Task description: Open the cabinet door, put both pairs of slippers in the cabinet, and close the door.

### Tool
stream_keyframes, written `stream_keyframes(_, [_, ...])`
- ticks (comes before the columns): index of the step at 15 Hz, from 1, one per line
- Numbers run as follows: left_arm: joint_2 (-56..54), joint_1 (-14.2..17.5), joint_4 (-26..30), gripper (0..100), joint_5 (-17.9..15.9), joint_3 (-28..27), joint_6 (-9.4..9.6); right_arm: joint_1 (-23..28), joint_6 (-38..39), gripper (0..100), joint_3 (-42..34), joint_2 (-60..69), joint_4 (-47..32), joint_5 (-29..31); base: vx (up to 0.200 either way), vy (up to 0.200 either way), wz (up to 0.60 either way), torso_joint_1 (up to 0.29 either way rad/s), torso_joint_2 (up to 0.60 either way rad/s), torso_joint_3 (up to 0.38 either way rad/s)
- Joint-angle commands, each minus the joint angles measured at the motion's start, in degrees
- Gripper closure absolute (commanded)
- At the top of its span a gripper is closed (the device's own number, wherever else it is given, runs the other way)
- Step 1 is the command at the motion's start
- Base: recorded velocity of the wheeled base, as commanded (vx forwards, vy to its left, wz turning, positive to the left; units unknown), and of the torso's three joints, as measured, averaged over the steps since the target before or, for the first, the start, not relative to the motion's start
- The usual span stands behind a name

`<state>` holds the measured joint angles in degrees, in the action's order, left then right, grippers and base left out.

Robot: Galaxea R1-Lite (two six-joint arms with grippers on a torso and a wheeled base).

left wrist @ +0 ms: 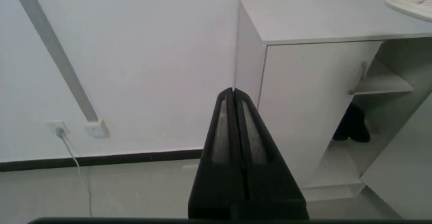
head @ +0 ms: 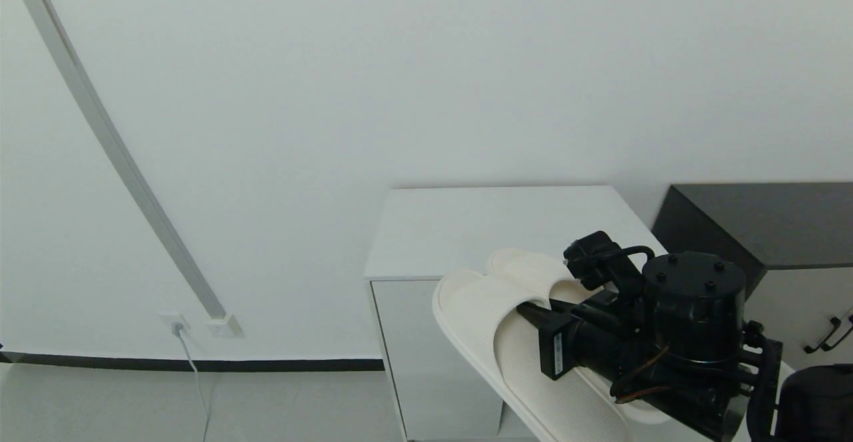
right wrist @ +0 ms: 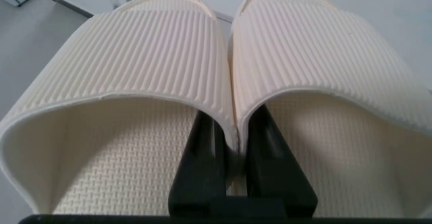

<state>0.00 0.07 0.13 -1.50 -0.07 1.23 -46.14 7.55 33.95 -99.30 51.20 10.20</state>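
Fingers (right wrist: 202, 156) of the right gripper (right wrist: 233, 140) were slid in between a pair of cream slippers (right wrist: 223, 69), one finger inside each, pinching the two inner walls together. The ribbed straps arched over the fingers. In the head view the pair (head: 496, 335) was held up at the lower right, in front of the white cabinet (head: 493, 225), toes pointing up and to the left and the soles tilted. The left gripper (left wrist: 234, 140) hung to the left of the cabinet (left wrist: 304, 21), its fingers (left wrist: 219, 143) pressed flat together with nothing between them. In the left wrist view the cabinet's left front panel (left wrist: 310, 109) was in place, while the right part stood open, showing a shelf (left wrist: 385, 82) and something dark (left wrist: 352, 123) on the level below it. A pale ribbed edge (left wrist: 410, 1) showed at the right end of the cabinet top; I could not tell whether it lay there or was the held pair. A dark cabinet (head: 766, 219) stood to the right, and a wall socket with a cable (head: 177, 327) sat low on the wall to the left.
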Motion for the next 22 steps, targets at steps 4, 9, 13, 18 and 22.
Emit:
stream_keyframes(4, [0.1, 0.0, 0.0, 100, 0.0, 0.1, 0.0, 0.0, 0.0, 100, -0.1, -0.3, 0.0, 0.0, 0.0, -0.2, 0.0, 0.0, 0.0, 0.002])
stream_keyframes(9, [0.0, 0.0, 0.0, 100, 0.0, 0.0, 0.0, 0.1, -0.2, 100, -0.6, -0.7, 0.0, 0.0, 0.0, -0.2, 0.0, 0.001, 0.0, 0.001])
stream_keyframes(13, [0.1, 0.0, 0.0, 100, 0.0, 0.0, -0.09, 0.1, 0.0, 100, -0.6, -1.4, 0.1, 0.0, 0.0, -0.05, 0.0, 0.002, 0.0, 0.001])
stream_keyframes(18, [0.0, 0.0, 0.0, 100, 0.0, 0.0, -0.09, 0.2, 0.3, 100, -0.5, -2.2, 0.2, -0.1, 0.0, 0.0, 0.0, 0.0, 0.0, 0.0])
stream_keyframes(22, [0.0, 0.0, 0.0, 100, 0.0, 0.0, -0.18, 0.2, -0.3, 100, -1.6, -2.2, 1.5, -0.2, 0.0, 0.0, 0.0, 0.0, 0.0, 0.0])
